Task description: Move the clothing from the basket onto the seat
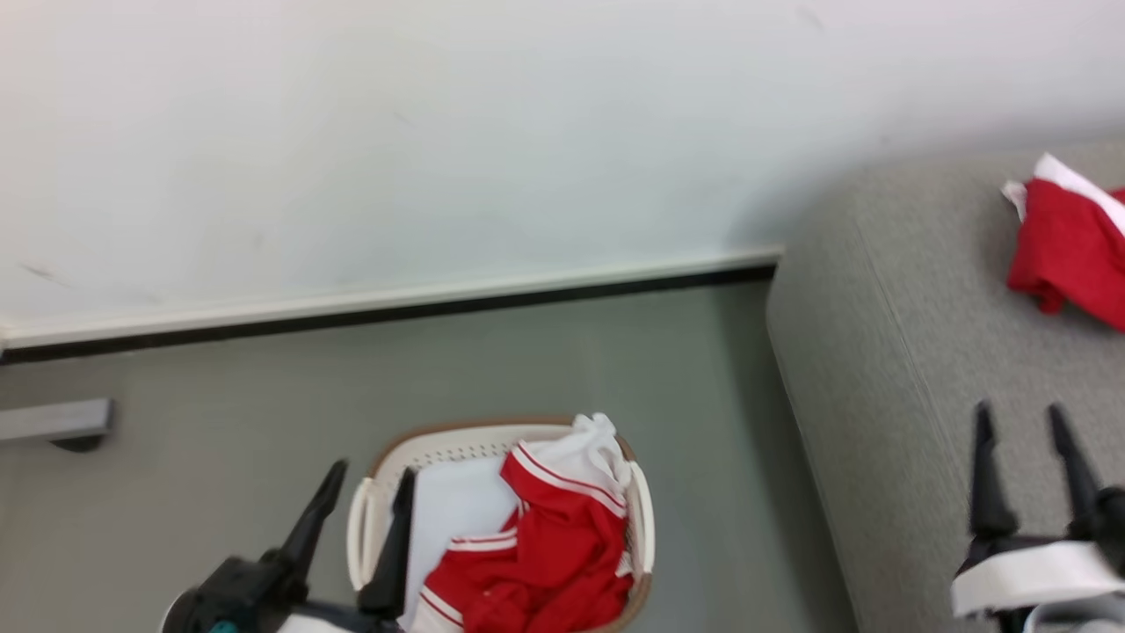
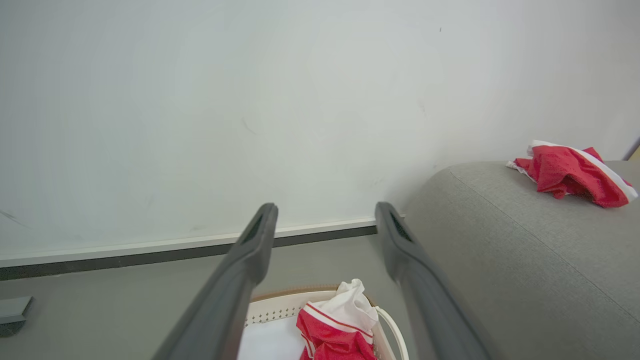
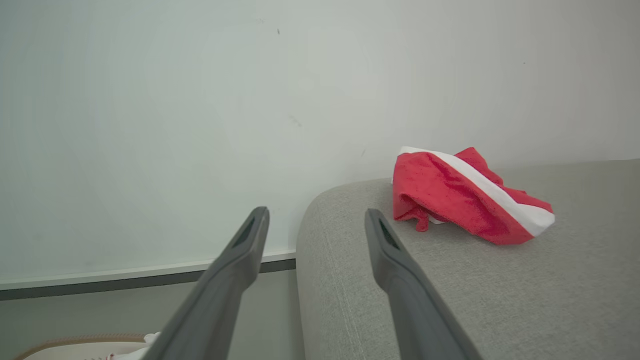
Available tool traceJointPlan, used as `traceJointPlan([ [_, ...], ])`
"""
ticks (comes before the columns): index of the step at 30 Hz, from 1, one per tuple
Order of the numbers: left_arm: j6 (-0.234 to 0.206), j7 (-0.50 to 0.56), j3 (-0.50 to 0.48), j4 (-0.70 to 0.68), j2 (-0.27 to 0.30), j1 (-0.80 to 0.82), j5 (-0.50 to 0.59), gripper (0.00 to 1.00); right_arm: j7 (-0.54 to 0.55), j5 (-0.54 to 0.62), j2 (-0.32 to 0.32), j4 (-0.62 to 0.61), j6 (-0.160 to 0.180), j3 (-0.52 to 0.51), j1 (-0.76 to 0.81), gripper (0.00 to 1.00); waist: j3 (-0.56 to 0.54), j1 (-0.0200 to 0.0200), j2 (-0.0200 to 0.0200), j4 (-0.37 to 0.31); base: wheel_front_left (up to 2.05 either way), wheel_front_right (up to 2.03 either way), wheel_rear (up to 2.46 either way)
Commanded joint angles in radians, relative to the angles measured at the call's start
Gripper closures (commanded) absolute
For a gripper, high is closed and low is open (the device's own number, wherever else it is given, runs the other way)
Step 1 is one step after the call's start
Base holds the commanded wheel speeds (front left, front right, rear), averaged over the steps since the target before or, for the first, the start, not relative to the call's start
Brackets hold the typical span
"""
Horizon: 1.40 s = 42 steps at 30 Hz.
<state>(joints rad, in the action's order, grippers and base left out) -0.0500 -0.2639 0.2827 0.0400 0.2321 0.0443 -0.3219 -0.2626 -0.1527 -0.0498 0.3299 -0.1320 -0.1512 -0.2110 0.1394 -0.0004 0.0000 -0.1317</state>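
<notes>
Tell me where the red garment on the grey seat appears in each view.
Head view: red garment at the right edge, upper half.
Left wrist view: garment far right, above mid-height.
Right wrist view: garment right of centre.
Shared landmark: rounded corner of the seat meeting the dark baseboard.

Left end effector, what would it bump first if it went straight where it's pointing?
Probably the white wall, just above the baseboard; the basket and its red clothing sit below that line. Depth is hard to judge.

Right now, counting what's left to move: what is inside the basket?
A red garment with white trim and a pale liner lie in the basket; anything beneath them is hidden.
</notes>
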Motion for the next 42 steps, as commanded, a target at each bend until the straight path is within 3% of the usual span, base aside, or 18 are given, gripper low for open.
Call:
traceJointPlan([
  [1,0.006,-0.001,-0.022,0.008,-0.009,-0.027,0.014,0.00,-0.003,-0.005,-0.002,-0.001,0.003,0.019,0.030,0.00,-0.050,0.0004,0.0000,0.043,0.00,0.00,0.00],
  [4,0.017,-0.001,-0.082,0.029,-0.042,-0.081,0.032,0.00,-0.003,0.038,-0.002,-0.006,0.003,0.097,0.069,0.00,-0.089,0.0004,0.0000,0.054,0.00,0.00,0.00],
  [9,0.045,-0.001,-0.161,0.047,-0.085,-0.151,0.070,0.00,-0.003,0.008,-0.003,-0.001,0.003,0.164,0.128,0.00,-0.129,0.0004,0.0000,0.072,0.00,0.00,0.00],
  [20,0.108,-0.001,-0.259,0.083,-0.136,-0.219,0.137,0.00,-0.003,-0.043,-0.003,0.021,0.003,0.226,0.177,0.00,-0.162,0.0004,0.0000,0.071,0.00,0.00,0.00],
  [36,0.145,-0.001,-0.274,0.097,-0.170,-0.203,0.174,0.00,-0.003,-0.036,-0.003,0.014,0.003,0.235,0.157,0.00,-0.147,0.0004,0.0000,0.053,0.00,0.00,0.00],
  [42,0.164,-0.001,-0.225,0.108,-0.172,-0.124,0.187,0.00,-0.003,-0.004,-0.003,-0.021,0.003,0.227,0.128,0.00,-0.058,0.0004,0.0000,0.024,0.00,0.00,0.00],
])
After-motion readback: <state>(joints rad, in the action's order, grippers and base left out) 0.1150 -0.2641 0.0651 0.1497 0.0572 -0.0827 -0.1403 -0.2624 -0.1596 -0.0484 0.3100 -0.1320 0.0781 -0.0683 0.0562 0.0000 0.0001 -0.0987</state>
